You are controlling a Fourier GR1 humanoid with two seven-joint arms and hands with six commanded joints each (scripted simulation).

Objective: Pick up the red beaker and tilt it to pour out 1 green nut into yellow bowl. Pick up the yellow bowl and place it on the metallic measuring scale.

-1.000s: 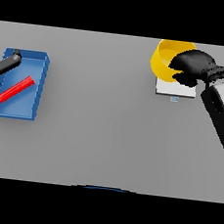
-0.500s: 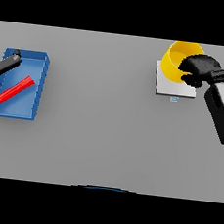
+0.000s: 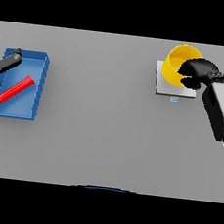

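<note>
Bowl now over the scale

The yellow bowl (image 3: 177, 66) has moved onto the metallic measuring scale (image 3: 162, 85), right hand (image 3: 199, 73) still clamped on its rim; release seems next. The left hand (image 3: 6, 62) idles over the blue tray (image 3: 37, 90).

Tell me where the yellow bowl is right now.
In the head view the round yellow bowl sits at the far right of the table, on the square metallic scale, with the right hand on its rim.

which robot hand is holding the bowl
The right robot hand, curled round the rim of the yellow bowl over the metallic scale. The left robot hand holds nothing, above the blue tray.
</note>
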